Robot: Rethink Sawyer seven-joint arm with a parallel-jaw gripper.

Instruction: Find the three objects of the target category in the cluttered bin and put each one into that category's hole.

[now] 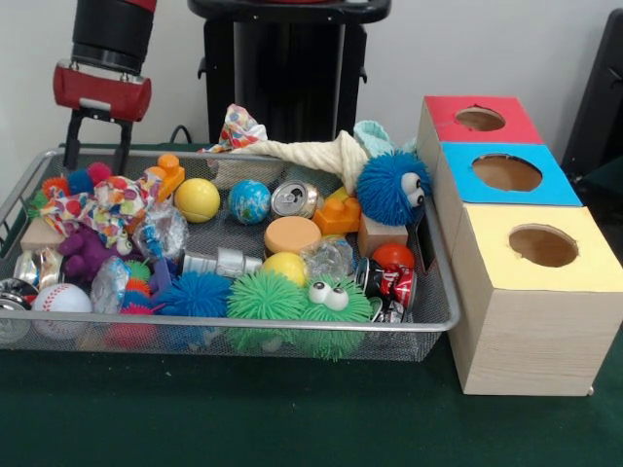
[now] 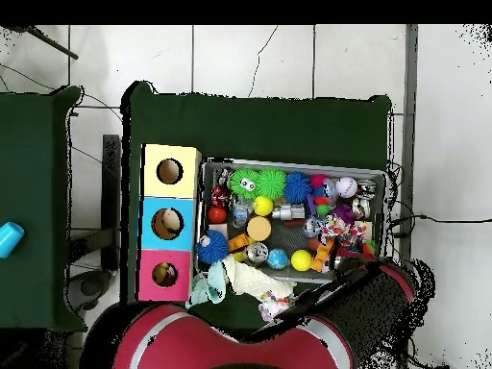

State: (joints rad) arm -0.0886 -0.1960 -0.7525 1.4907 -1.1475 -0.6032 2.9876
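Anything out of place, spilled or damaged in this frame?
Yes: cloth items hang over the wire bin's far rim instead of lying inside; the overhead view shows them spilling onto the green table. Two drink cans in the bin look crushed. The claw hovers at the bin's far corner, holding nothing.

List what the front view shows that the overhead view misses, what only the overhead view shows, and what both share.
Front view only: the gripper hanging over the bin's corner and the boxes' wooden sides.
Overhead view only: the tiled floor around the table, and a light blue object on a separate green surface.
Both: the mesh bin of toys, the blue fuzzy ball with eyes, and the red, blue and yellow boxes with holes.
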